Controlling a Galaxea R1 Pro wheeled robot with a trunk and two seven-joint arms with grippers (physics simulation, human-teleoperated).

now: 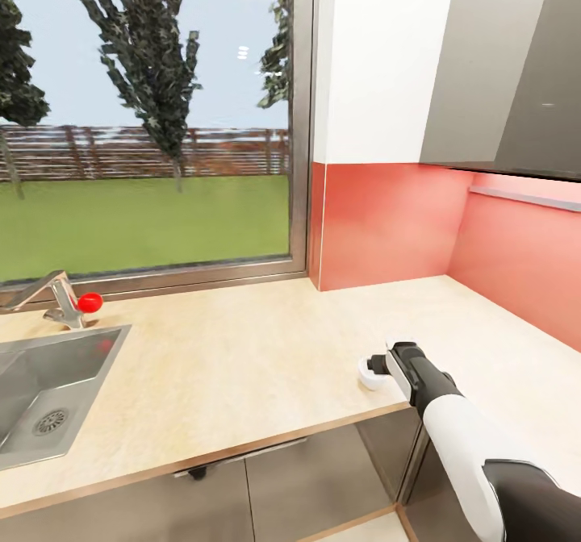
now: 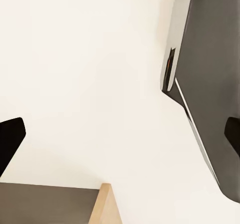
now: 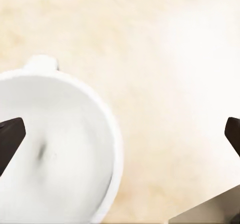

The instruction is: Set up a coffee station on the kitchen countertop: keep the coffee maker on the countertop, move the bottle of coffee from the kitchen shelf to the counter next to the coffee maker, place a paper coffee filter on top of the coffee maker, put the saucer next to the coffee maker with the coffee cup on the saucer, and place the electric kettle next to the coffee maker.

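A small white coffee cup [image 1: 370, 380] stands on the light wood-grain kitchen countertop [image 1: 242, 348], close to its front edge at the inner corner. My right gripper [image 1: 376, 367] hangs right over it, pointing down. In the right wrist view the coffee cup [image 3: 55, 149] is seen from above, with its small handle showing. One dark fingertip [image 3: 10, 139] is over its bowl and the other lies far off over bare countertop [image 3: 165, 59], so the right gripper [image 3: 120, 134] is open. My left gripper [image 2: 120, 136] is open with nothing between its fingers, facing a pale surface.
A steel sink [image 1: 48, 397] and a faucet [image 1: 60, 296] with a red knob sit at the counter's left, under a large window. A red backsplash [image 1: 387, 219] and a grey wall cabinet [image 1: 508, 66] close the right corner. Glossy cabinet fronts [image 1: 242, 485] lie below. A dark grey panel [image 2: 210, 84] shows by the left gripper.
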